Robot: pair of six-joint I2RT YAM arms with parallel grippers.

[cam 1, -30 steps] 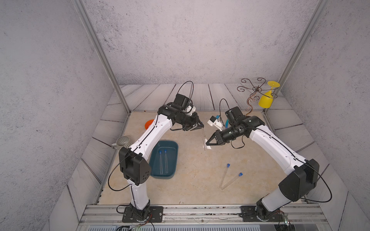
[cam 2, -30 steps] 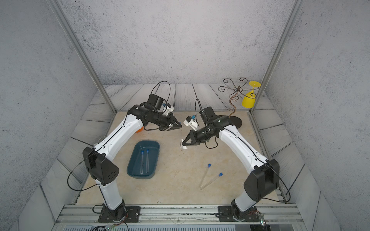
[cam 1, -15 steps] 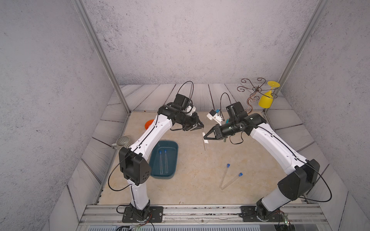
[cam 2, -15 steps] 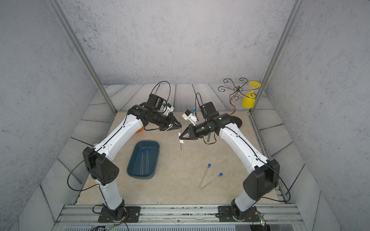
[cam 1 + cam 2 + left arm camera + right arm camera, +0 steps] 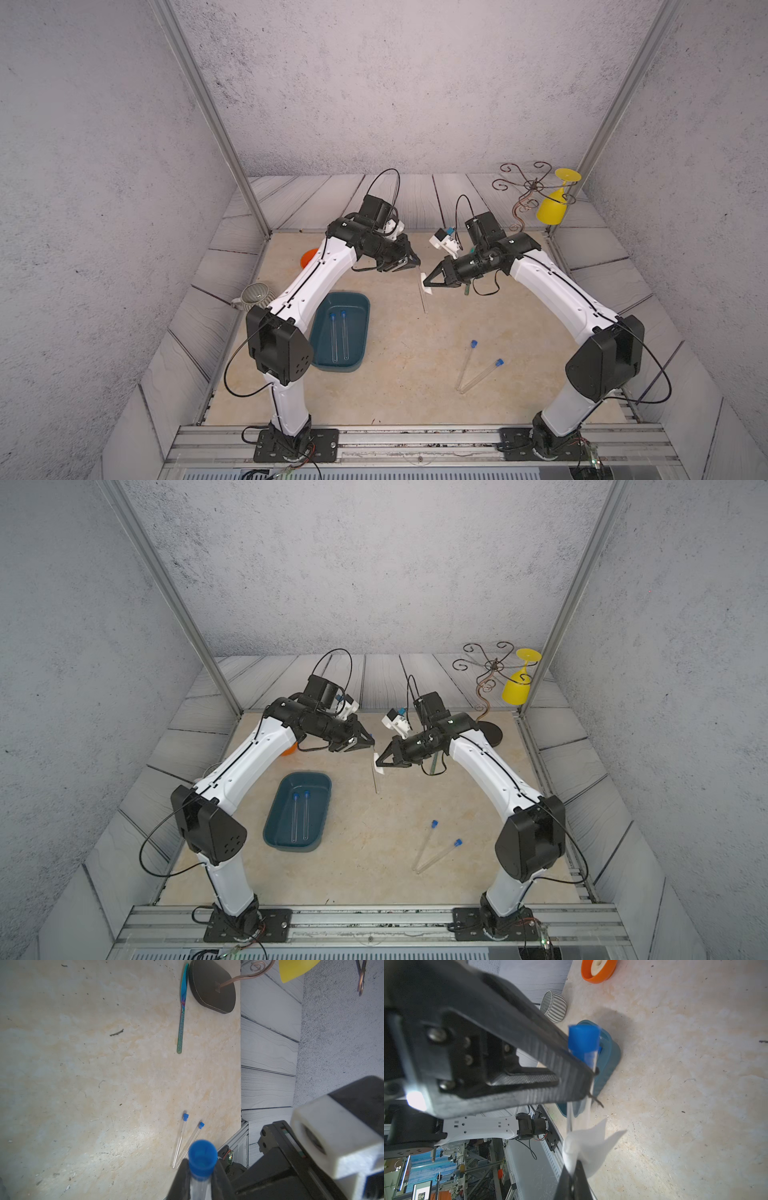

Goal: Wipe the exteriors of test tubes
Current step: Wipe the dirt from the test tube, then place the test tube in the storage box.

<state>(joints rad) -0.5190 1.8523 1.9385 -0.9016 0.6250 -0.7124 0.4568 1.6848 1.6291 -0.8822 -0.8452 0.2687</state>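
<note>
Beige bench [image 5: 395, 374], grey textured walls all around, and both arms arch toward each other above the middle of it. The left end effector [image 5: 414, 266] is clenched on the held test tube [image 5: 423, 301], gripping it just under the blue cap [image 5: 202, 1155]. In the left wrist view the dark fingers [image 5: 180, 1180] pinch the clear glass from both sides. The tube hangs down from that grip, slightly tilted, rounded end low over the bench; whether it touches the surface I cannot tell.

Facing it, the right end effector [image 5: 424, 284] has its jaws squeezed tight on a white wipe [image 5: 587, 1142]. That wipe sits against the tube just below the left end effector's fingertips.

Lower down, toward the left arm's base from the left end effector, there's a teal tray [image 5: 357, 324]. In it lie two tray test tubes [image 5: 334, 338], side by side, caps pointing toward the end effectors. Below the right end effector, nearer that arm's base, two loose test tubes [image 5: 465, 365] lie on the bare bench in a narrow V. Their caps are apart and their rounded ends nearly meet.

Behind the right end effector, a teal knife [image 5: 181, 1022] lies just beside the dark stand base [image 5: 212, 987]. A yellow glass [image 5: 550, 208] hangs upside down from the wire stand above.
</note>
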